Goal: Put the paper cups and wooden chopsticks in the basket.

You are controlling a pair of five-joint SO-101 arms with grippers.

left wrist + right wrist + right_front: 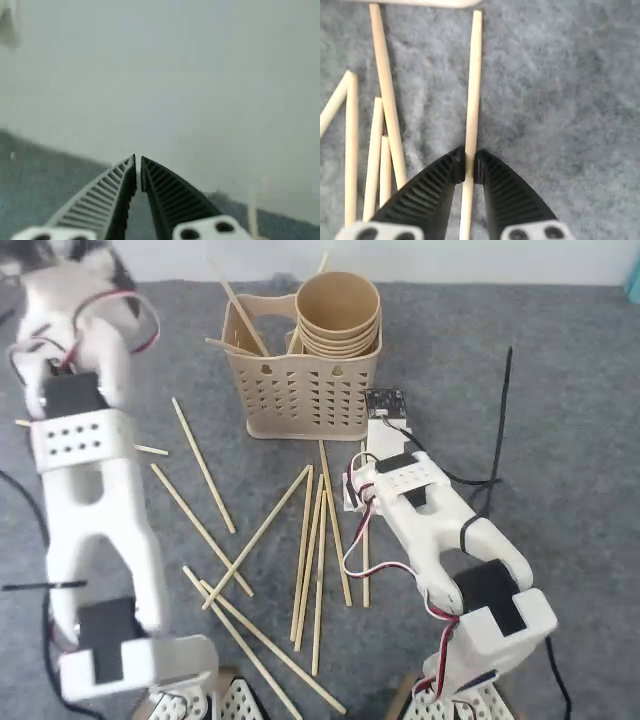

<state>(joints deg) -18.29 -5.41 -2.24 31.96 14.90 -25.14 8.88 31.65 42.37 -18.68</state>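
On the mat [560, 390] just in front of the basket [300, 405], the right gripper [469, 162] sits low, clamped on one chopstick [474, 75], apparently ready to lift it toward the basket. Stacked cups [338, 315] already stand inside, a few sticks leaning beside them. Many loose chopsticks [305, 550] lie scattered between the arms, so much of the job remains. The left gripper [138, 167], closed on nothing, swings fast, raised, probably toward its next chopstick.

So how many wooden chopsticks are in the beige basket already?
3 wooden chopsticks: a long one leaning in the beige perforated plastic basket, a short end over its left rim, a tip behind the stacked brown paper cups. Others may be hidden inside.
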